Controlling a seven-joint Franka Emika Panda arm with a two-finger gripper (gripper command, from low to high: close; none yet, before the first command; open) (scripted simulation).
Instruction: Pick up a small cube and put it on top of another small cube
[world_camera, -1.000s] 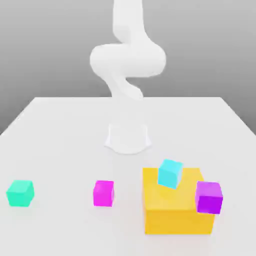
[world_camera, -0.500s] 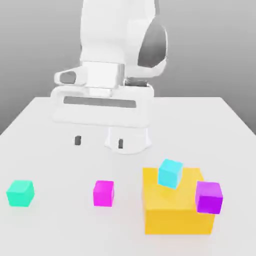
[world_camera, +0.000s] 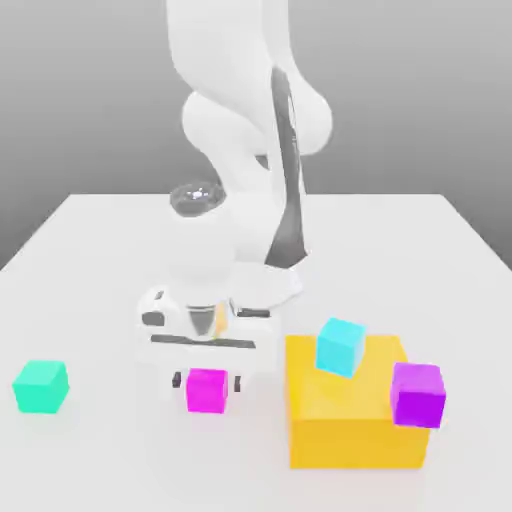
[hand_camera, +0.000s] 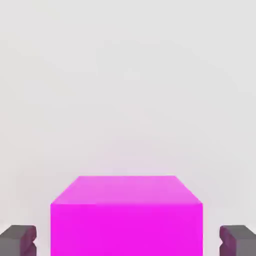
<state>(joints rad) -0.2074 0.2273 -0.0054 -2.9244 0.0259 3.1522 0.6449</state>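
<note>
- Here's the gripper (world_camera: 207, 382), down low at the table (world_camera: 110, 300) — fingers apart, one each side of the pink cube (world_camera: 207, 391).
- The pink cube sits on the table between the fingertips (hand_camera: 18, 241), a gap showing on both sides — no contact.
- Over to the exterior view's right, the yellow block (world_camera: 355, 440), near the gripper, with the light-blue cube (world_camera: 340, 347) on top.

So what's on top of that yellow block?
A light blue cube sits on the yellow block, and a purple cube overlaps its right-hand corner in the exterior view; whether that one rests on it, I can't tell.
</note>
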